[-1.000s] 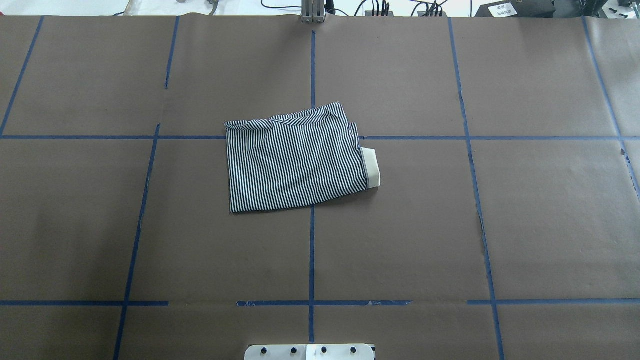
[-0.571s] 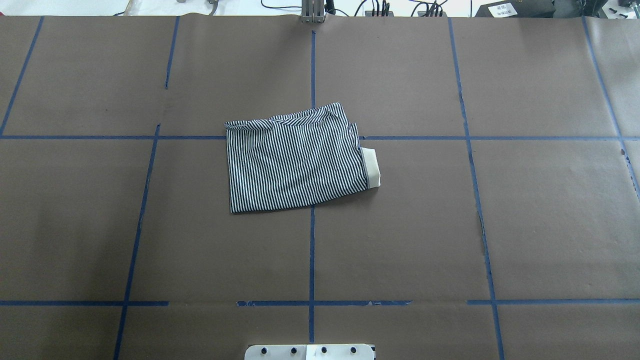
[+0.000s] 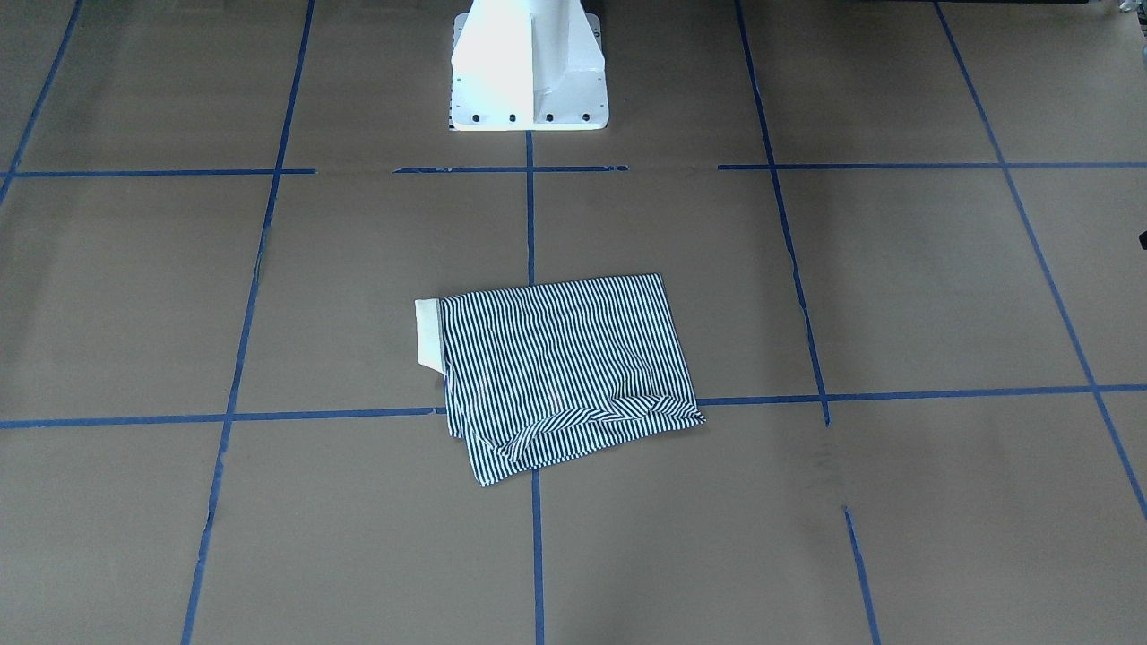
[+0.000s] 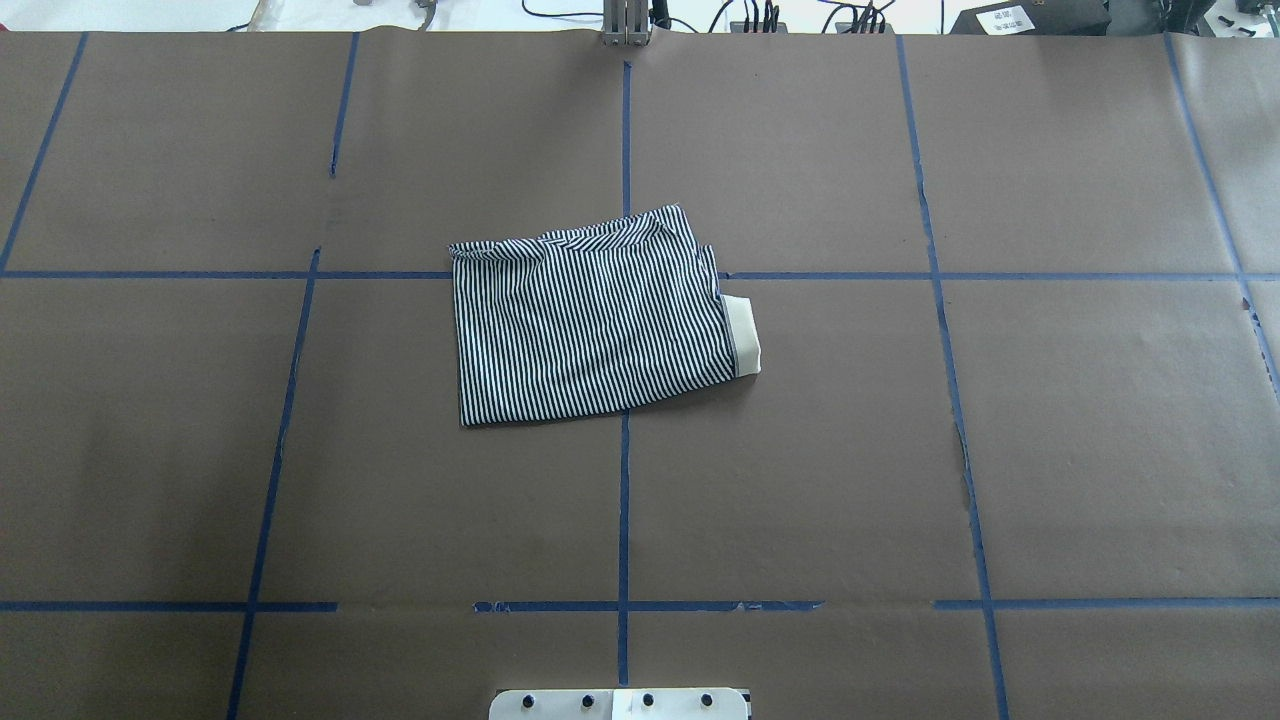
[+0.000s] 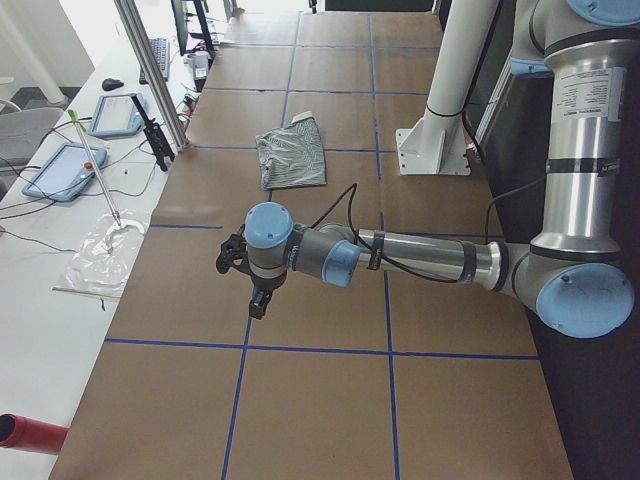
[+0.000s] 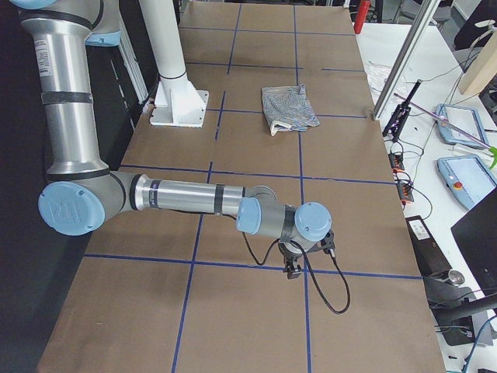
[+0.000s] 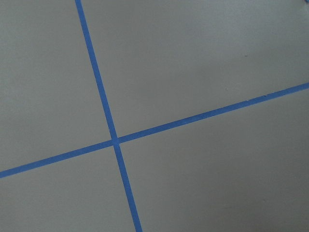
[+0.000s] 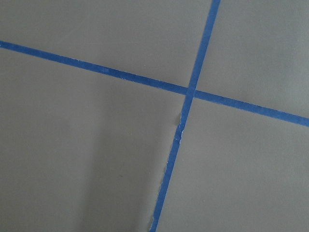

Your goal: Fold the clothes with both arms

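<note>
Near the table (image 4: 1050,450) centre, your folded striped polo shirt (image 4: 595,325) lay flat, cream collar (image 4: 743,335) poking out. Your left gripper (image 5: 256,303) and right gripper (image 6: 293,269) hung well apart from it; spread or pressed together, couldn't tell.

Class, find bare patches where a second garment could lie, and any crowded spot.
Bare paper borders the shirt on every side, widest left and right, narrower toward the pedestal. Only the central crossing is covered. Over the ends hang the left arm and right arm.
</note>
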